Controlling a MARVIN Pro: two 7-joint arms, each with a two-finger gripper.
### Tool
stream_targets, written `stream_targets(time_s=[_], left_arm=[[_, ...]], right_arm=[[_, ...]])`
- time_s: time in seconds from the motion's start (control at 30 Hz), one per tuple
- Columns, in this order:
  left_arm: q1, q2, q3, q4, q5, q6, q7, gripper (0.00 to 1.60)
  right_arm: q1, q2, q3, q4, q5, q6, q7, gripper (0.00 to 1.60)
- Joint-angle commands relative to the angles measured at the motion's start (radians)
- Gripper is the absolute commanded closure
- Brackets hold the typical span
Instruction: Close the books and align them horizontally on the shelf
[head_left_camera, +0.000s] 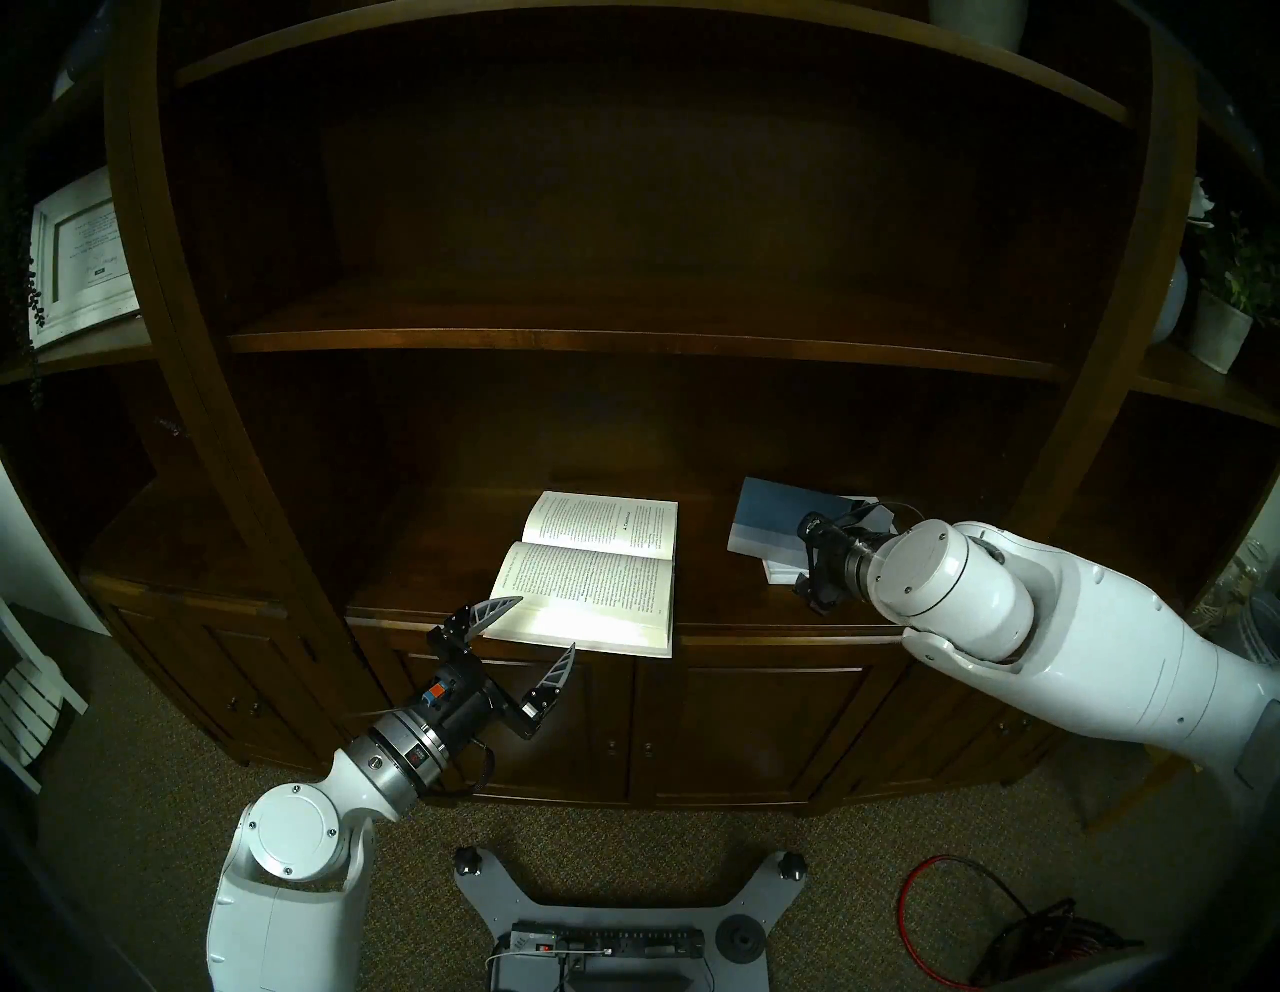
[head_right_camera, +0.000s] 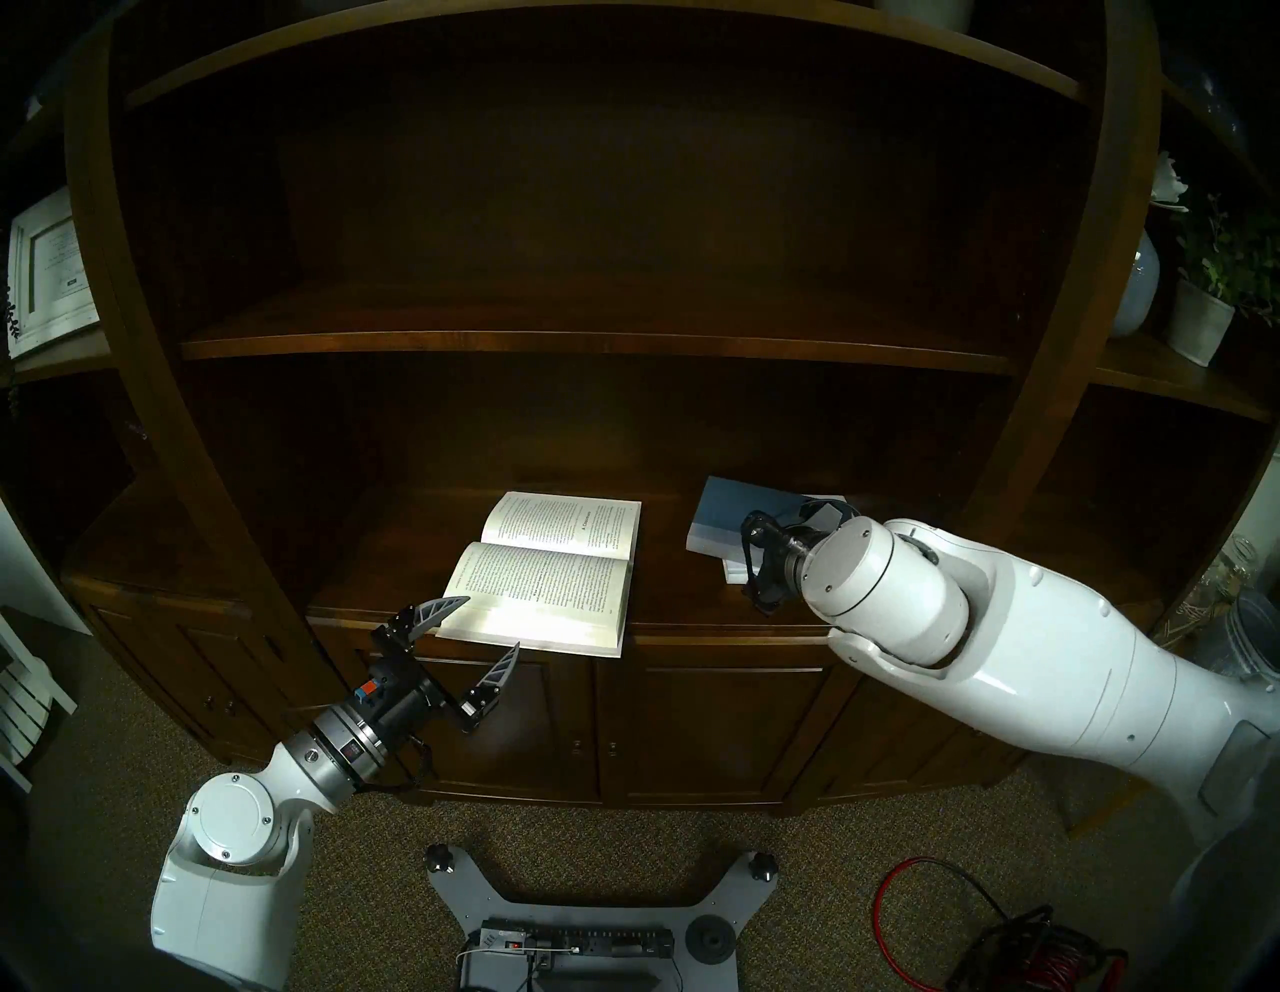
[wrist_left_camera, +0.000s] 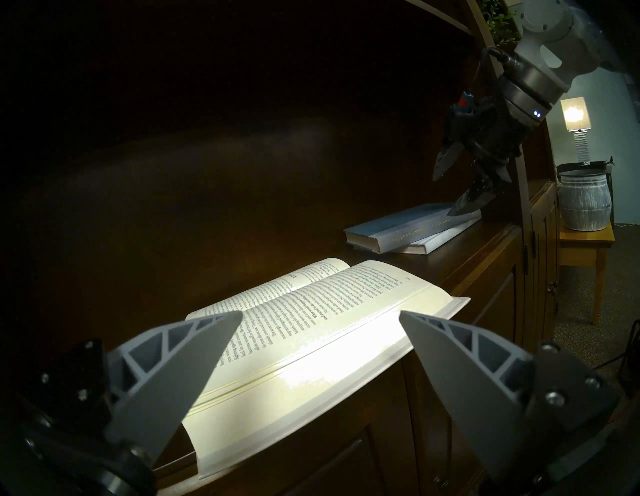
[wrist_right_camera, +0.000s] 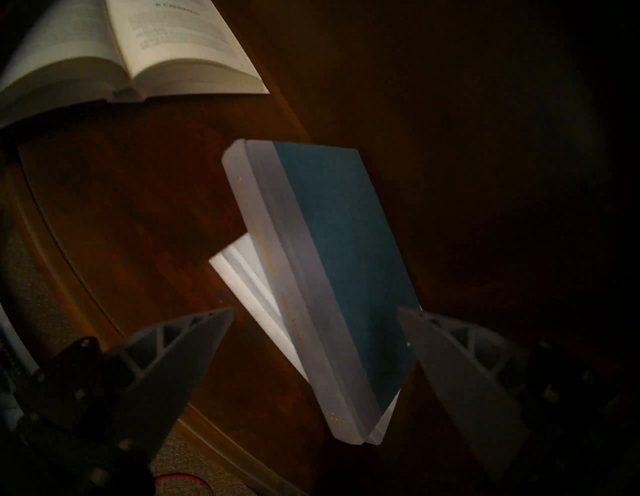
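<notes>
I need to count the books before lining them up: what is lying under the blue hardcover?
Under the blue hardcover lies a closed white book, skewed, its corner and edge sticking out. Most of its cover is hidden, so any title stays unseen.

White rounded arms (head_left_camera: 1080, 665), silver wrist rings, black gripper bodies, grey ribbed pointed fingers (wrist_left_camera: 183, 367).

dark-brown polished shelf (head_left_camera: 429, 554). open hardcover (head_left_camera: 589, 575): cream-white pages with black print. blue hardcover (wrist_right_camera: 346, 249) with a paler grey-blue spine band bearing faint gold lettering, lying on a white book (wrist_right_camera: 249, 277). grey ribbed fingers (wrist_left_camera: 180, 363).
</notes>
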Motion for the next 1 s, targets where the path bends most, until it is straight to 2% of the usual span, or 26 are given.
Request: stream_targets(time_s=[0.0, 0.03, 0.07, 0.17, 0.43, 0.63, 0.7, 0.77, 0.8, 0.83, 0.87, 0.9, 0.97], left_arm=[[-0.016, 0.001, 0.002, -0.028, -0.004, -0.009, -0.001, 0.00], [-0.016, 0.001, 0.002, -0.029, -0.004, -0.009, -0.001, 0.00], [-0.016, 0.001, 0.002, -0.029, -0.004, -0.009, -0.001, 0.00], [-0.016, 0.001, 0.002, -0.029, -0.004, -0.009, -0.001, 0.00], [-0.016, 0.001, 0.002, -0.030, -0.004, -0.009, -0.001, 0.00], [-0.016, 0.001, 0.002, -0.030, -0.004, -0.009, -0.002, 0.00], [-0.016, 0.000, 0.001, -0.029, -0.004, -0.009, -0.002, 0.00], [-0.016, 0.000, 0.001, -0.029, -0.004, -0.009, -0.002, 0.00], [-0.016, 0.000, 0.001, -0.029, -0.004, -0.009, -0.002, 0.00], [-0.016, 0.000, 0.001, -0.028, -0.004, -0.009, -0.002, 0.00], [-0.016, 0.000, 0.001, -0.028, -0.004, -0.009, -0.002, 0.00], [-0.016, 0.000, 0.001, -0.028, -0.004, -0.009, -0.002, 0.00], [-0.016, 0.000, 0.001, -0.028, -0.003, -0.009, -0.002, 0.00]], right_arm=[[-0.064, 0.124, 0.106, -0.107, 0.127, -0.048, -0.044, 0.00], [-0.079, 0.106, 0.126, -0.096, 0.136, -0.041, -0.052, 0.00], [-0.082, 0.126, 0.126, -0.100, 0.165, -0.063, -0.061, 0.00], [-0.100, 0.117, 0.137, -0.086, 0.200, -0.071, -0.094, 0.00], [-0.085, 0.056, 0.110, -0.017, 0.183, -0.040, -0.142, 0.00], [-0.082, 0.039, 0.124, 0.019, 0.213, -0.066, -0.137, 0.00], [-0.093, 0.078, 0.165, -0.022, 0.295, -0.089, -0.097, 0.00], [-0.105, 0.113, 0.188, -0.052, 0.346, -0.093, -0.087, 0.00], [-0.105, 0.113, 0.188, -0.052, 0.346, -0.093, -0.087, 0.00], [-0.129, 0.158, 0.210, -0.080, 0.404, -0.112, -0.077, 0.00], [-0.129, 0.158, 0.210, -0.080, 0.404, -0.112, -0.077, 0.00], [-0.174, 0.180, 0.238, -0.087, 0.457, -0.115, -0.082, 0.00], [-0.215, 0.192, 0.246, -0.074, 0.492, -0.121, -0.098, 0.00]])
